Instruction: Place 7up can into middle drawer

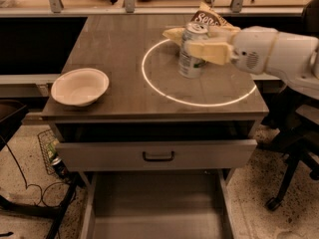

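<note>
The 7up can (191,59), pale silver and green with a shiny top, is upright over the brown tabletop, inside a ring of light. My gripper (192,43) comes in from the right on a white arm, and its pale yellow fingers (209,51) are shut on the can's upper part. The can's base is clear of the table. The middle drawer (154,208) is pulled out at the bottom of the view, a grey tray with a bare flat floor, well below and in front of the can.
A white bowl (79,86) sits at the table's front left. A chip bag (207,18) stands behind the can. A partly open drawer front with a black handle (158,156) is above the tray. A chair base (279,198) and cables (30,193) are on the floor.
</note>
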You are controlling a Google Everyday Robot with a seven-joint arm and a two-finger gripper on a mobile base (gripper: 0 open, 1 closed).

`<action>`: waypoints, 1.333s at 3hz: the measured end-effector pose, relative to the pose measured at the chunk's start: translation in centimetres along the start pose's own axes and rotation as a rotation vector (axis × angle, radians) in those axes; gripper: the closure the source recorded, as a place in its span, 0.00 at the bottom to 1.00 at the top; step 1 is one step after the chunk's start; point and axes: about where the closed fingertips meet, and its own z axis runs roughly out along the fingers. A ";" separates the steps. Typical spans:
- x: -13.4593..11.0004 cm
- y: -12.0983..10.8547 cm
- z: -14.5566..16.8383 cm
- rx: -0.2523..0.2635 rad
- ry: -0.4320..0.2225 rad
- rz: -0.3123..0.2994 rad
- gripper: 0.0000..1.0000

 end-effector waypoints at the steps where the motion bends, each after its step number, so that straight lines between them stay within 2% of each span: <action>1: 3.1 2.0 -5.4 0.009 0.023 0.048 1.00; 2: 6.2 3.8 -9.5 0.029 0.030 0.112 1.00; 3: 9.6 4.8 -11.3 0.027 0.056 0.195 1.00; 4: 10.5 5.1 -11.2 0.033 0.077 0.187 1.00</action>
